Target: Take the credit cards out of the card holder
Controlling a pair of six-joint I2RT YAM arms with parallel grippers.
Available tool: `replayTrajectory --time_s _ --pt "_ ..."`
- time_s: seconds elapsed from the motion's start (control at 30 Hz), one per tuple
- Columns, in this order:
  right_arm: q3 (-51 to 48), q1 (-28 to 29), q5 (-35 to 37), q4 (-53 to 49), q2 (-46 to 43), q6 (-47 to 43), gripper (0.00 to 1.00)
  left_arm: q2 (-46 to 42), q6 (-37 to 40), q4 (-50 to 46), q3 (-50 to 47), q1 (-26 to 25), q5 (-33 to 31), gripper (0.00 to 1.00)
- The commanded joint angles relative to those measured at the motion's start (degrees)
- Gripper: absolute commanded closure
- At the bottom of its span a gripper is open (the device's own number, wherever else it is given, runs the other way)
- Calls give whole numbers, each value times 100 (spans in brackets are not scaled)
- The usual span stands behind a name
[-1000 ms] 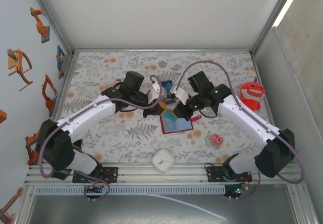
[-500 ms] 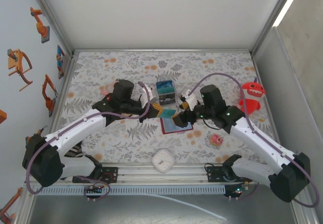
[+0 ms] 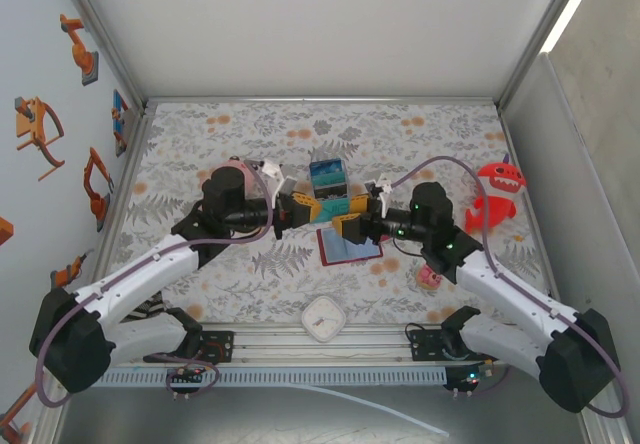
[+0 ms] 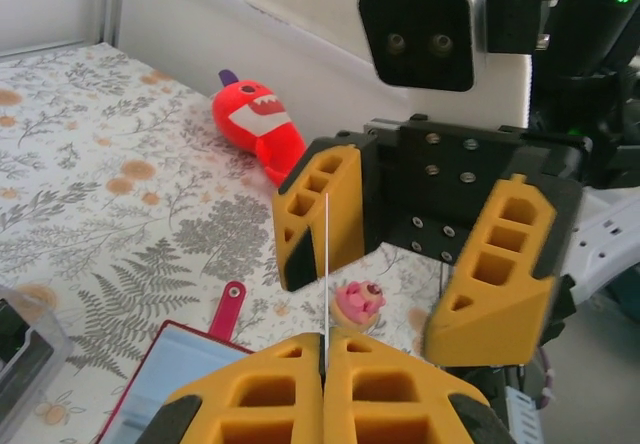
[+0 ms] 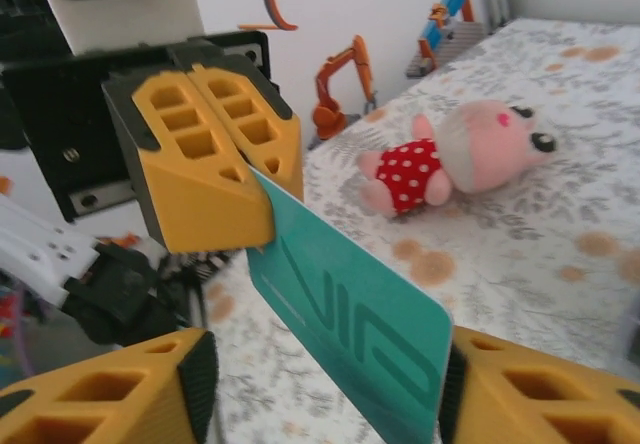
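Left gripper (image 4: 325,364): clenched, and we see it pinching one end of the teal credit card (image 5: 350,334).
Right gripper (image 4: 410,254): jaws apart, flanking the card's free end.
Card holder (image 3: 352,247): we spot it lying open, just below frame centre, under both grippers.

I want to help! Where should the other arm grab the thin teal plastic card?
Probably the free end of the thin teal plastic card, opposite the left gripper. It sits between the open jaws of the right gripper, so come head-on and close on its flat faces.
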Motion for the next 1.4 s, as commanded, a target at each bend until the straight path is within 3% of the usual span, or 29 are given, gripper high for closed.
replayTrajectory --time_s 0.0,0.13,0.23,0.33,0.47,0.67,1.1,1.13,1.27,1.33,1.37 --pt "136 -27 -576 796 126 295 61 -217 -327 316 -66 22 252 100" --pt "155 -30 -705 880 131 283 87 -302 -346 290 -97 21 253 100" --pt "162 -35 -767 775 69 209 100 -345 -143 -62 -5 25 215 81" --pt "291 -35 -720 176 -28 -78 100 -380 474 -1011 367 29 112 59" --pt "509 -33 -706 -769 -159 -583 100 -241 1441 -2441 1117 16 14 43" --pt "866 -35 -678 -1859 -158 -1213 100 330 2521 -3879 2151 -34 -3 41" --pt "1148 -35 -881 -2156 152 -1489 100 1360 3478 -4911 3075 -297 72 55" --pt "1157 -35 -896 -2161 176 -1490 100 1406 3487 -4919 3095 -297 75 58" --pt "1166 -35 -853 -2165 201 -1500 100 1516 3531 -4905 3126 -287 74 98" --pt "1153 -36 -658 -2199 177 -1507 100 1544 3552 -4858 3120 -267 67 100" --pt "1149 -36 -470 -2234 155 -1506 95 1552 3542 -4809 3100 -237 35 100"
